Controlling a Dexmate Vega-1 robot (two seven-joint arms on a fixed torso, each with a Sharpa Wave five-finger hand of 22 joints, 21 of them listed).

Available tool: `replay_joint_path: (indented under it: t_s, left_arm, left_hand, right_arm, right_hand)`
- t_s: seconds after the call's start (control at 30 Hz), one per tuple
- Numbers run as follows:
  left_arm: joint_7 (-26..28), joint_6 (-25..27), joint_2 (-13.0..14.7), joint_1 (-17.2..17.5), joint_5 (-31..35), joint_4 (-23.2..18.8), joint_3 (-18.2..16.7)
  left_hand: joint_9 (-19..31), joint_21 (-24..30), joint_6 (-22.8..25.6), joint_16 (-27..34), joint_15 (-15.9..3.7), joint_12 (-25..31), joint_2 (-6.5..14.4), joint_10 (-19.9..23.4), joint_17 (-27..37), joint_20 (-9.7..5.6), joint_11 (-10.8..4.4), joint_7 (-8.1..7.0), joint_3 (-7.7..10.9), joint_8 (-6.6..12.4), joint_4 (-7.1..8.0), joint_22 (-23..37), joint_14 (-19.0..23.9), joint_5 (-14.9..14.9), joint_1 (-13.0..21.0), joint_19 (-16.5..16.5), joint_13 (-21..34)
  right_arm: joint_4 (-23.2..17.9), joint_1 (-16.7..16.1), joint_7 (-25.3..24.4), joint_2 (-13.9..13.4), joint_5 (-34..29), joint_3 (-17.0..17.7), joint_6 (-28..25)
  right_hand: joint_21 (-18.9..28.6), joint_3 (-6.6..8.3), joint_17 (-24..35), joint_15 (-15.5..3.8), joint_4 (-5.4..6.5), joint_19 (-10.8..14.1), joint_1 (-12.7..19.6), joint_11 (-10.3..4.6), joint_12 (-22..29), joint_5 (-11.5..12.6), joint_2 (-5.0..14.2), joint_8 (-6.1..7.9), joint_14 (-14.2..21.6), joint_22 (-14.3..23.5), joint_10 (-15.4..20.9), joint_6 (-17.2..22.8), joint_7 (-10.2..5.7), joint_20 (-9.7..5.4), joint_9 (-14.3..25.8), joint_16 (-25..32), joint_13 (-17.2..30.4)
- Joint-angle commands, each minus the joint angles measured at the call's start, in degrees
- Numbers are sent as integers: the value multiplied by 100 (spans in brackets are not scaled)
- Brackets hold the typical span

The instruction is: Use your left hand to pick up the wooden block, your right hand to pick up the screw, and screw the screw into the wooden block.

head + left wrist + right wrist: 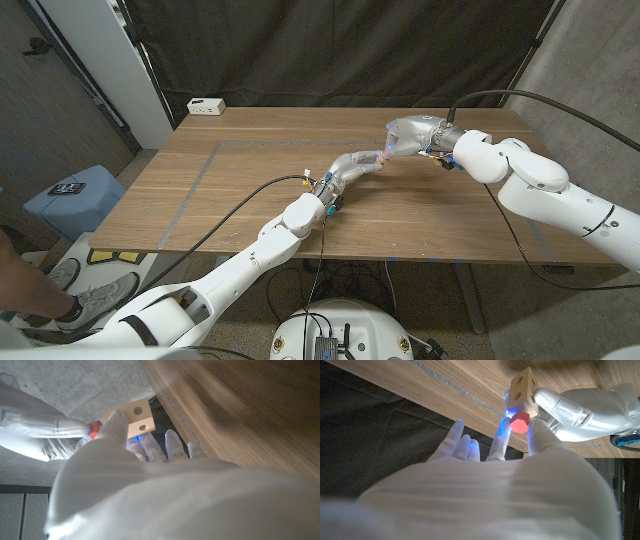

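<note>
The wooden block (134, 416), pale with round holes in its faces, is held in the air by my left hand (150, 490), thumb against one side. The same block (524, 390) also appears in the right wrist view. A screw with a red hexagonal head (520, 421) sits against one face of the block, its shaft hidden. My right hand (485, 485) is half open, with thumb and a finger beside that red head. In the head view the left hand (372, 160) and right hand (412, 130) meet above the far middle of the table (260, 200).
A white socket strip (206, 105) lies at the table's far left corner. A grey tape line (200, 175) runs across the tabletop's left part. Beside the table on the floor stands a blue box (75, 195), and a person's shoe (85, 300) shows at the lower left.
</note>
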Motion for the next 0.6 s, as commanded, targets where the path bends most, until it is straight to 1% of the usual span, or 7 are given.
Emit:
replay_joint_path:
  t_s: [0.03,0.23,0.37,0.47,0.6]
  left_arm:
    - [7,0,7,9,3,-11,-2]
    - [7,10,0,15,-5,-20,1]
    - [5,5,-3,13,-5,-14,2]
    - [4,2,-7,7,-2,-7,4]
    - [0,-3,-10,-5,2,6,6]
  left_hand:
    - [7,51,40,-2,-391,34,62,40,16,55,-11,0,42,32,-4,16,13,35,-16,2,17]
    - [7,51,47,-3,-394,33,60,37,14,57,-9,4,46,34,-7,16,15,35,-14,2,17]
    - [7,51,44,-2,-391,34,69,39,16,59,-10,6,50,33,-5,16,12,36,-12,0,17]
    - [7,51,44,-2,-386,33,65,37,15,56,-10,4,51,33,-8,16,12,36,-10,1,16]
    - [7,51,37,-1,-385,33,68,36,16,57,-10,-2,52,30,-8,16,12,36,-9,1,17]
  right_arm:
    - [-11,-24,-60,48,-67,-40,-66]
    - [-4,-12,-57,84,-67,-65,-73]
    - [-3,0,-61,108,-94,-81,-108]
    - [4,8,-74,109,-119,-92,-98]
    - [12,25,-84,140,-179,-119,-146]
  right_hand:
    - [52,52,17,-38,2,82,73,-32,52,-9,1,109,84,-3,104,136,5,-21,47,41,32]
    - [56,36,26,-68,17,127,46,-52,67,-14,-12,175,141,-2,157,187,-24,-66,88,57,33]
    - [56,12,34,-79,39,149,3,-59,74,-18,-19,210,173,-2,185,201,-6,-75,114,68,33]
    - [59,-4,42,-81,54,176,-30,-64,80,-18,-18,264,195,-1,212,269,10,-80,139,74,34]
    - [74,-23,48,-91,60,245,-56,-73,95,-16,-26,330,223,0,264,337,0,-41,174,80,34]
